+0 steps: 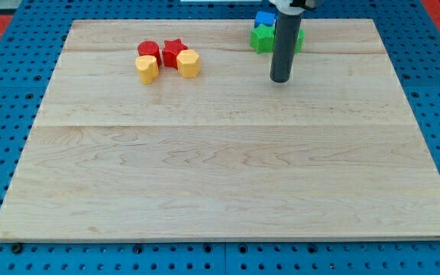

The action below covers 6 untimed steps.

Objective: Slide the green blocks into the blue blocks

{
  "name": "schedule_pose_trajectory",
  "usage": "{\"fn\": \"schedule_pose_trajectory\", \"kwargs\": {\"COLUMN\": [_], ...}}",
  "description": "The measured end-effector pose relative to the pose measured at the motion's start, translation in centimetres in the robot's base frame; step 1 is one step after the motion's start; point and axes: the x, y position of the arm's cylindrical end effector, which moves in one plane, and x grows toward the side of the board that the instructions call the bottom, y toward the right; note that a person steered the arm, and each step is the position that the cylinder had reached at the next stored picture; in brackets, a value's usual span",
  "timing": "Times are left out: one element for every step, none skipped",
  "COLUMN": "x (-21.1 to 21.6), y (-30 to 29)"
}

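Wooden board (pixel 228 168): my tip (pixel 280 79) partly hides green blocks (pixel 263 40).

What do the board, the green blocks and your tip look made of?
Board: pale wood, matte, with visible grain lines and plank seams. Green blocks: solid colour, smooth, slightly glossy, probably plastic or painted wood; shape partly hidden. My tip: dark grey, smooth rod, possibly plastic or rubber-coated.

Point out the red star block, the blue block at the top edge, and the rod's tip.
red star block (pixel 174 52), camera view, on its top face.
blue block (pixel 264 18), camera view, on its visible top, left of the rod.
my tip (pixel 280 79), camera view, the rod's very end on the board.
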Motion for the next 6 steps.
{"fn": "schedule_pose_trajectory", "kwargs": {"x": [-0.9,-7.7,-13.8,-15.6,-15.7,-15.7], "y": [8.6,15.4,20.4,20.6,20.4,17.0]}}
